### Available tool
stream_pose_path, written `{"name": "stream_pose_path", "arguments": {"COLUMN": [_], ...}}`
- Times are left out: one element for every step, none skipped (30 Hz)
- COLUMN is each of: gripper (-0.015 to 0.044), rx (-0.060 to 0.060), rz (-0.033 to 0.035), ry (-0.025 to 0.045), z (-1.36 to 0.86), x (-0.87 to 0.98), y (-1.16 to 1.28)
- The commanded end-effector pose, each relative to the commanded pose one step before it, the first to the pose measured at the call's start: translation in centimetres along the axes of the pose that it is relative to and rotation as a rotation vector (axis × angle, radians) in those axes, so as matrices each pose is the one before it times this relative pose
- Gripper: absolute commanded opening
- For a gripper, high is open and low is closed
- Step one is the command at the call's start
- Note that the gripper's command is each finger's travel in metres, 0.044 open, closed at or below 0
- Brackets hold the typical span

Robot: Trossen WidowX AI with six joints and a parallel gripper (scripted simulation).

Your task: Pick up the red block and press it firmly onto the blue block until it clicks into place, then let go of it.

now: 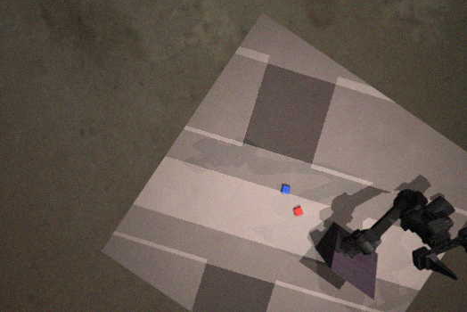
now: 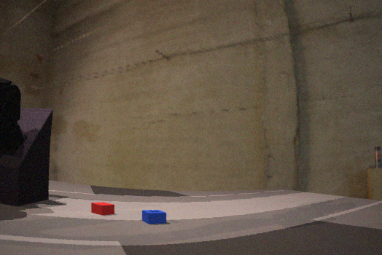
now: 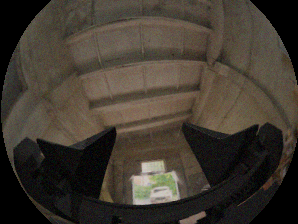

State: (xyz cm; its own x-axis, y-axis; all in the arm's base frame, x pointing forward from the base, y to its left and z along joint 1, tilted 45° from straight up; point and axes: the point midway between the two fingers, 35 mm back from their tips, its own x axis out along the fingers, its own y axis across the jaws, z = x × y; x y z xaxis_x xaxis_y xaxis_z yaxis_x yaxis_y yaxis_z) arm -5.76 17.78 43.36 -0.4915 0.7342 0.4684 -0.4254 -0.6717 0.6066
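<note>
Two small blocks sit apart on the table [image 1: 214, 184] [image 2: 219, 206], with a gap between them. Nearest in the exterior view is the blue block [image 1: 286, 189] [image 2: 154, 217], with a small dark detail on its top. A little behind it and to its left sits the red block [image 1: 299, 211] [image 2: 103, 208], on the table and out of the pincer. Farther left stands a purple wedge [image 1: 356, 268] [image 2: 34, 157], partly covered by the black arm [image 1: 385, 224] [image 2: 9, 103]. The pincer [image 1: 459, 261] [image 3: 149, 128] has its fingers wide apart, with nothing between them. Farthest is a stained wall [image 2: 182, 114].
</note>
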Motion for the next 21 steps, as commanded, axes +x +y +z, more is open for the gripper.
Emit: {"name": "stream_pose_path", "arguments": {"gripper": [0.0426, 0.0440, 0.0440, 0.0440, 0.0440, 0.0440, 0.0440, 0.0440, 0.0440, 0.0440, 0.0440, 0.0440, 0.0440, 0.0440, 0.0440, 0.0440, 0.0440, 0.0440, 0.0440, 0.0440, 0.0440], "rx": [0.0000, 0.0040, 0.0119, 0.0194, 0.0228, 0.0221, 0.0214, 0.0208, 0.0201, 0.0195, 0.0189, 0.0222, 0.0216, 0.0211, 0.0206, 0.0201, 0.0196, 0.0192, 0.0187, 0.0182, 0.0177], "rz": [0.00000, -0.00941, -0.02830, -0.04742, -0.05779, -0.05821, -0.05859, -0.05895, -0.05930, -0.05962, -0.05993, -0.06048, -0.06056, -0.06076, -0.06096, -0.06115, -0.06134, -0.06151, -0.06168, -0.06185, -0.06201], "ry": [0.00000, -0.00376, -0.01132, -0.01901, -0.02323, -0.02344, -0.02363, -0.02377, -0.02388, -0.02396, -0.02399, -0.01774, -0.01776, -0.01779, -0.01778, -0.01772, -0.01762, -0.01748, -0.01729, -0.01707, -0.01680], "z": [0.000, 0.089, 0.266, 0.445, 0.547, 0.559, 0.570, 0.579, 0.588, 0.595, 0.601, 0.472, 0.479, 0.486, 0.491, 0.495, 0.498, 0.499, 0.499, 0.497, 0.494], "x": [0.000, 0.054, 0.156, 0.251, 0.305, 0.315, 0.327, 0.339, 0.351, 0.364, 0.377, 0.411, 0.423, 0.435, 0.448, 0.461, 0.474, 0.487, 0.500, 0.512, 0.525], "y": [0.000, -0.266, -0.800, -1.336, -1.617, -1.614, -1.611, -1.606, -1.601, -1.595, -1.589, -1.625, -1.610, -1.599, -1.588, -1.576, -1.563, -1.550, -1.536, -1.522, -1.507]}}
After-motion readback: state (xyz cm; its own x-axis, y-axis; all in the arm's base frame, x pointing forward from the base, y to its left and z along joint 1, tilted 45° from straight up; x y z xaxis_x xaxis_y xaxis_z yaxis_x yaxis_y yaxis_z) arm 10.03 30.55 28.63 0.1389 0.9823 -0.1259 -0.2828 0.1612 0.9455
